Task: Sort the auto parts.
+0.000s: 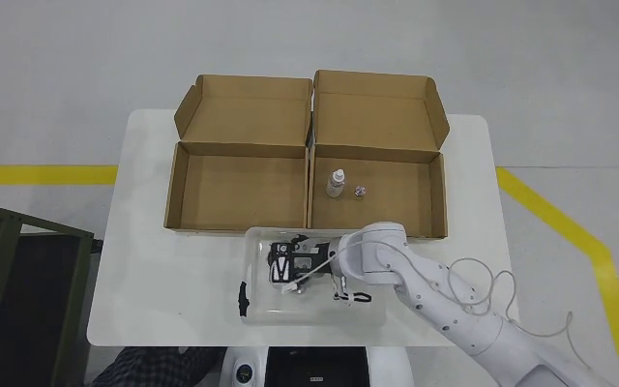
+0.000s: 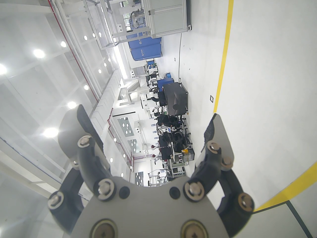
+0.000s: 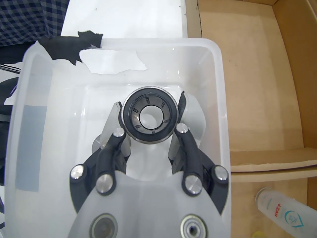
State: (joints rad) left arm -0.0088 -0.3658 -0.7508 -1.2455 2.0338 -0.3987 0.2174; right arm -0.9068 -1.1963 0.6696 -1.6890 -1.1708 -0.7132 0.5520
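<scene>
While the right gripper [image 3: 150, 110] squeezes the metal ring [image 3: 132, 121] inside the clear tub [image 3: 221, 60], it should lift straight up slowly, so the ring misses the wall on its way to a box [image 3: 247, 87].

Pale grey floor [image 1: 77, 58] w/ yellow tape lines [image 1: 58, 174]; bg hall has ceiling spotlights [image 2: 39, 53], alu-framed enclosure [image 2: 161, 6] & blue cabinets [image 2: 145, 48].

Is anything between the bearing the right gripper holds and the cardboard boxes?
Only walls. The bearing, clamped by the right gripper, is inside the clear bin, so its box-side wall and the near wall of the empty cardboard box stand between. Nothing else visible.
</scene>
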